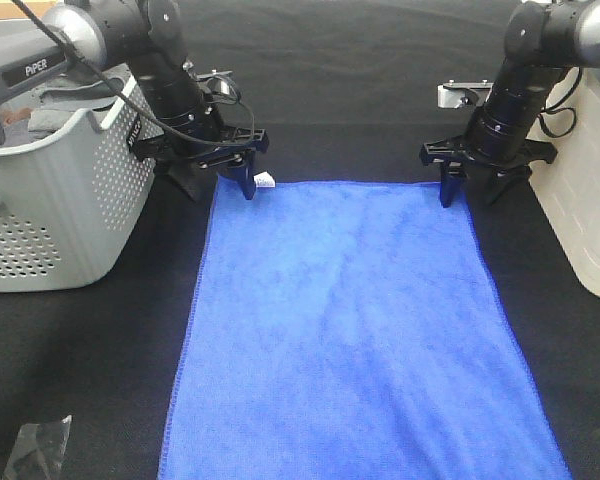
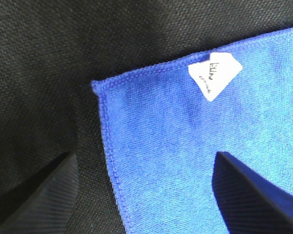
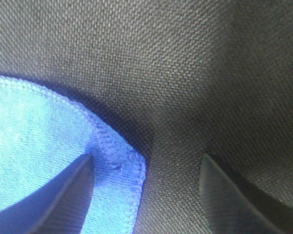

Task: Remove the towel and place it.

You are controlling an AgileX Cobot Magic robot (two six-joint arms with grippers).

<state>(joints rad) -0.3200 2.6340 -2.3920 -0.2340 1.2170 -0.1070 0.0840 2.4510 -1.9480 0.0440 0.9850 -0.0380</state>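
Note:
The royal-blue towel (image 1: 350,330) lies spread flat on the black table, its long side running toward the near edge. Its small white tag (image 1: 265,181) sits at the far left corner. My left gripper (image 1: 220,188) stands open, low over that corner; in the left wrist view the towel (image 2: 200,161) corner and tag (image 2: 215,75) lie between the spread fingers (image 2: 49,190) of the gripper (image 2: 144,163). My right gripper (image 1: 472,195) is open over the far right corner, straddling the towel (image 3: 39,146) edge in the right wrist view (image 3: 147,163). Neither holds the cloth.
A grey perforated basket (image 1: 40,220) with cloths inside stands at the left, close beside my left arm. The wall of a white basket (image 1: 590,200) rises at the right edge. A crumpled clear plastic scrap (image 1: 35,445) lies at the near left.

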